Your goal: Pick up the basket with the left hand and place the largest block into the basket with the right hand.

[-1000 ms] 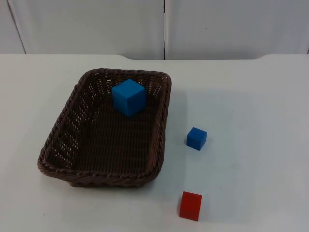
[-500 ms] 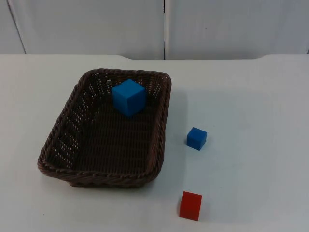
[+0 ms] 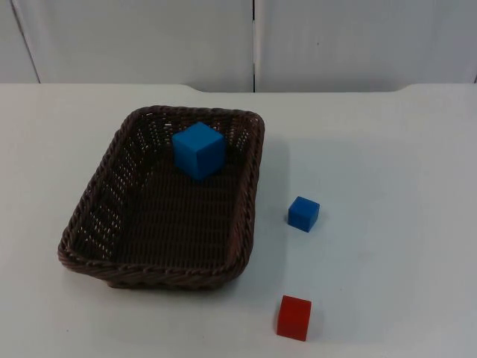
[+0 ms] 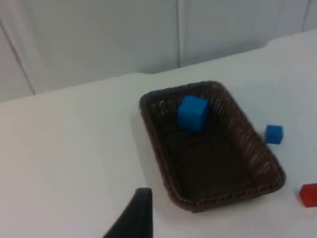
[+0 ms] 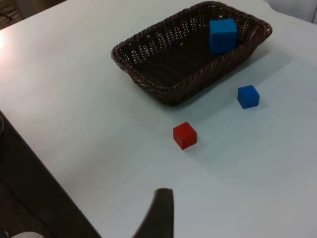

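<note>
A: Where does everything sit relative to the basket (image 3: 168, 201)?

B: The basket rests flat on the white table (image 3: 387, 149). The large blue block (image 3: 198, 150) lies inside it, against the far end wall. The small blue block (image 3: 303, 213) stands on the table just off the basket's right long side, and the red block (image 3: 294, 318) sits off its near right corner, apart from the rim.

A: So the biggest block is already in?

B: By the look of it, yes. Judged from how things lie, the placing is done and the basket stands set down.

A: And the grippers?

B: The left gripper (image 4: 133, 218) hangs high and well back from the basket, off its left side; the right gripper (image 5: 158, 213) hangs high too, out past the red block, farther from the basket still. Neither holds anything. Of each I see one black fingertip, so whether the jaws are released or clenched I cannot tell. Nor can I tell whether the arms are moving or waiting.

A: If the basket had to be lifted, how would it handle?

B: I judge it light and fairly stiff, woven wicker with a thick braided rim that gives the pads a rough bite. I would pinch the left long wall over its rim near the middle, so it stays level. The block looks hard, smooth and light; tilt the basket and it will likely slide.
</note>
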Controlling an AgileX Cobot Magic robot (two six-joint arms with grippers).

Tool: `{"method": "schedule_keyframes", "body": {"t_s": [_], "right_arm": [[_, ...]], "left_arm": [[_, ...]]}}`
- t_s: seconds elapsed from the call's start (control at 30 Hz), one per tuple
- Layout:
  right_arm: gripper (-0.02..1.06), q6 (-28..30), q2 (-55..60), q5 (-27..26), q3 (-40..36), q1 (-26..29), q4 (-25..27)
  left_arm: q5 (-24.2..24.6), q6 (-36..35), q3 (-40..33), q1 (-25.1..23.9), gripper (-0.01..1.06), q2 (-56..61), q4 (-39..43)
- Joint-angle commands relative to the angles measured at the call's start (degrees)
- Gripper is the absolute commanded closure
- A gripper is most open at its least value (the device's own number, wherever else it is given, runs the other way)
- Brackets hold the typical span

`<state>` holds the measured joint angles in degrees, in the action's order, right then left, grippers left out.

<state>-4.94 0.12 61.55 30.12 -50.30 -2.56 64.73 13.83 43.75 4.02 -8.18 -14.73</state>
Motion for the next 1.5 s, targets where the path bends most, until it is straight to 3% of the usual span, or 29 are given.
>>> {"method": "schedule_keyframes", "body": {"t_s": [0.0, 0.4, 0.53, 0.8, 1.47], "right_arm": [[0.27, 0.1, -0.1, 0.3, -0.6, -0.2, -0.1], [0.27, -0.2, -0.1, 0.3, -0.6, -0.2, -0.1], [0.27, -0.2, -0.1, 0.3, -0.6, -0.2, -0.1], [0.27, -0.2, -0.1, 0.3, -0.6, -0.2, -0.1], [0.27, -0.2, -0.1, 0.3, -0.6, -0.2, -0.1]], "left_arm": [[0.5, -0.8, -0.1, 0.0, 0.0, 0.8, 1.5], [-0.1, -1.9, -1.5, 0.0, 0.0, 1.9, 1.7], [-2.6, -5.9, -8.6, 0.0, 0.0, 5.6, 3.7], [-4.2, -16.3, -14.5, 0.0, 0.0, 8.2, 11.5], [-3.3, -14.2, -15.4, 0.0, 0.0, 8.2, 11.1]]}}
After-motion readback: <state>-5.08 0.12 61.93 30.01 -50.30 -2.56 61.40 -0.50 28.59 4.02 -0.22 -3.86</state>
